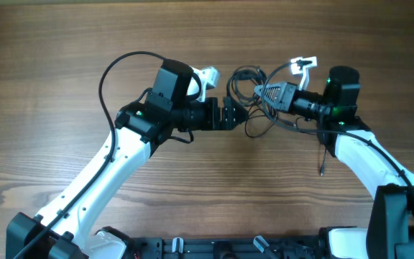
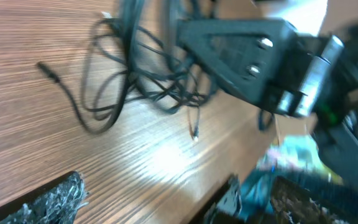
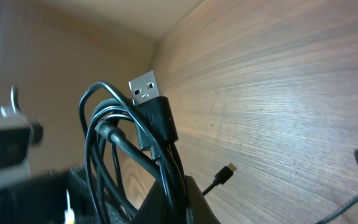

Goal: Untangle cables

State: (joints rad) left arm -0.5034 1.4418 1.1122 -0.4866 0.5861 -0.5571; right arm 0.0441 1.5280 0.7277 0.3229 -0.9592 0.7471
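Black cables (image 1: 250,85) hung in a loose tangle above the wooden table (image 1: 63,43), in the upper middle of the overhead frame, between the two arms. The right claw (image 1: 263,93) was clenched on the cables: in its wrist view several looped strands rose out of its grip, with a silvery USB plug (image 3: 143,87) at the top and a small plug (image 3: 230,169) dangling above the wood to the lower right. The left claw (image 1: 237,114) stood released just left of the tangle, its fingers (image 2: 48,199) spread wide at the lower corners of its wrist view, grasping nothing.
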